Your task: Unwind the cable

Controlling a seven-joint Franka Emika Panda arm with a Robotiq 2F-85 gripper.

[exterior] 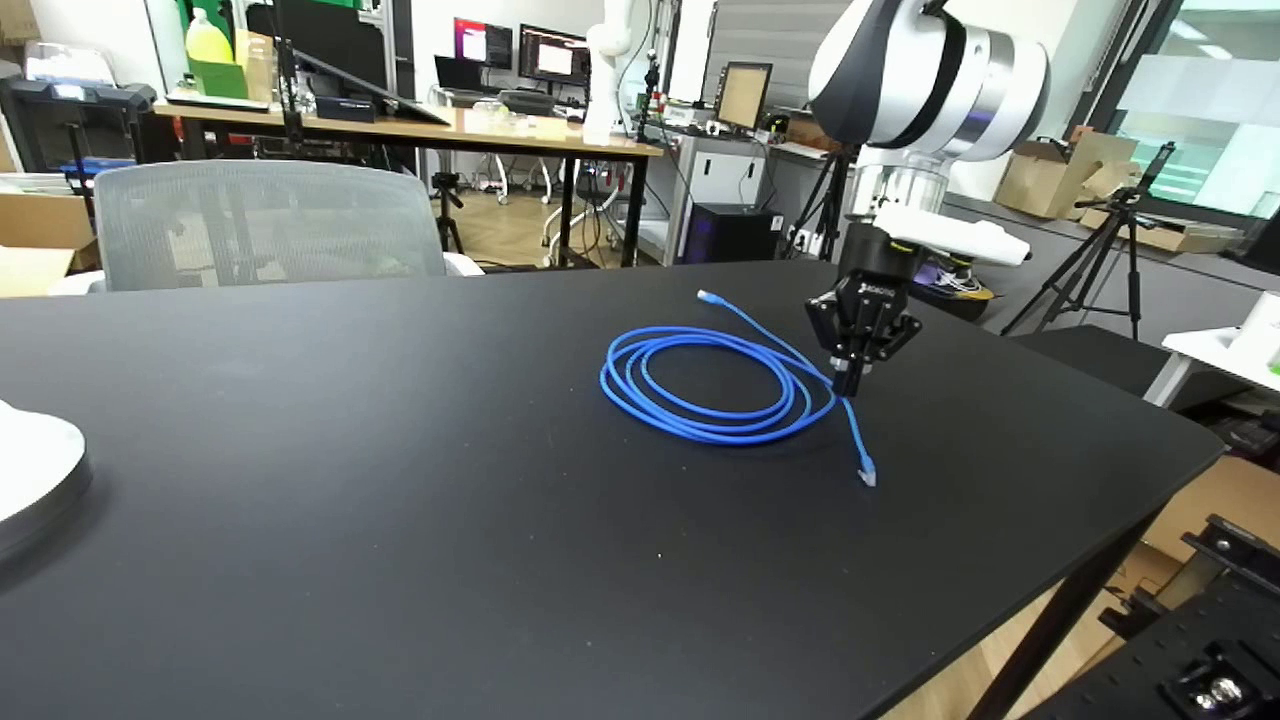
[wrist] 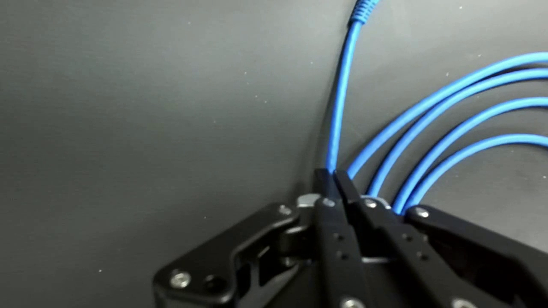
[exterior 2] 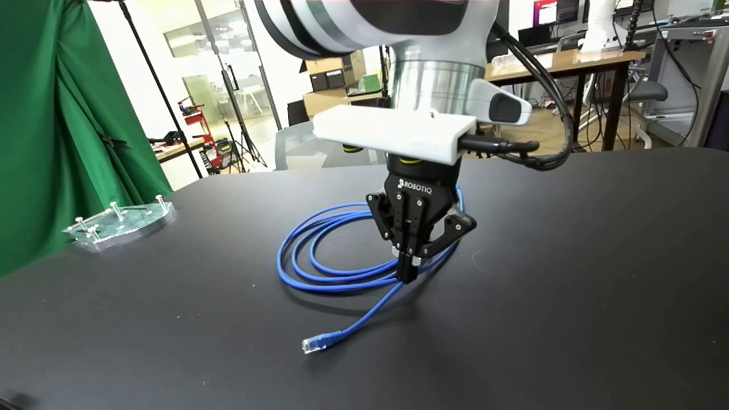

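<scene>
The bright blue cable lies in several round loops on the black table, in an exterior view [exterior: 730,440], in an exterior view [exterior 2: 342,288] and in the wrist view [wrist: 341,94]. My gripper [exterior: 847,385] is shut on the cable's short free end, at the side of the coil. In the wrist view the gripper's [wrist: 333,173] fingertips pinch the strand, with loops just to the right. The near plug [exterior 2: 322,341] lies beyond the fingertips, also in an exterior view [exterior: 867,472]. The far plug [exterior: 711,297] lies behind the coil and is hidden in an exterior view.
The black table [exterior: 400,500] has its edge on the right in an exterior view. A clear plate with posts [exterior 2: 119,222] stands on the table near a green curtain [exterior 2: 68,125]. A white rounded object [exterior: 35,470] is at the left edge. A mesh chair [exterior: 270,225] stands behind.
</scene>
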